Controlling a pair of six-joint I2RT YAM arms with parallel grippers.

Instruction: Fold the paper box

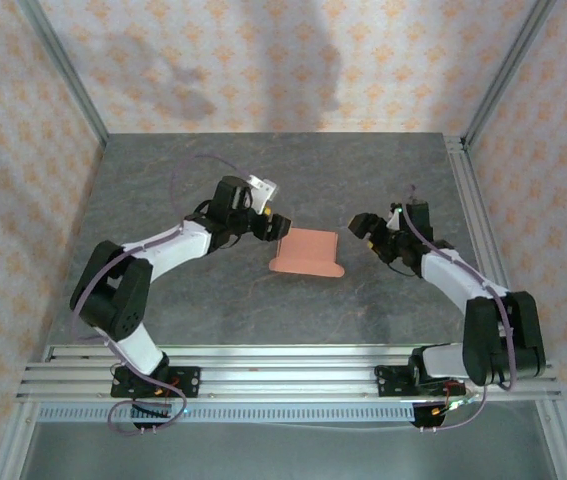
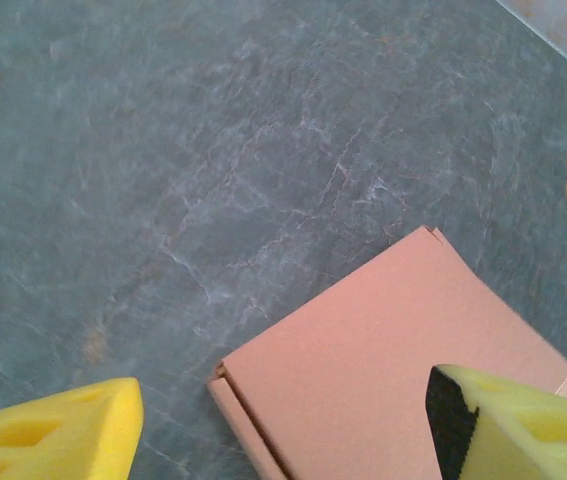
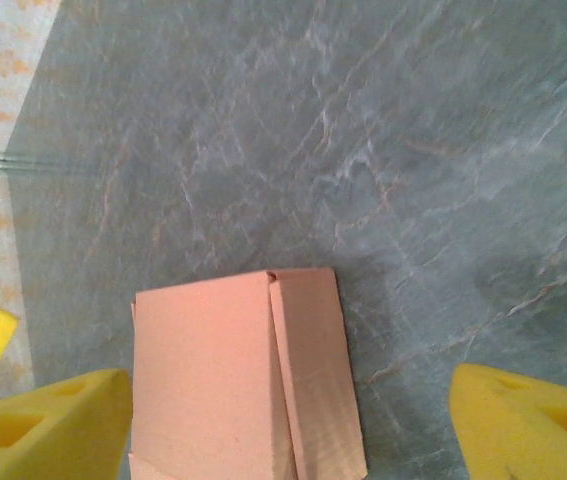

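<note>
paper box (image 1: 308, 254), salmon-orange card, lies flat on the grey veined worktop (image 1: 213, 180) near its centre, between my two arms. in the top view it reads as a low rectangle with a small tab jutting from its near right corner.

left gripper (image 1: 275, 225) sits at the box's far left corner, just beside the card edge; i cannot tell whether it touches. in the left wrist view the box (image 2: 383, 370) fills the lower right, one corner pointing toward the frame's middle. the left gripper (image 2: 283, 410) has its jaws spread wide: one yellow finger (image 2: 53, 430) hangs over bare worktop, the other (image 2: 523, 420) over the card. nothing is gripped.

right gripper (image 1: 360, 226) stands apart from the box's right edge, with a strip of worktop visible between them. in the right wrist view the box (image 3: 213, 380) shows a broad panel and a narrower panel alongside, divided by a crease. the right gripper (image 3: 288, 410) also has its jaws released, its fingers (image 3: 533, 420) well to either side of the card, holding nothing.
</note>
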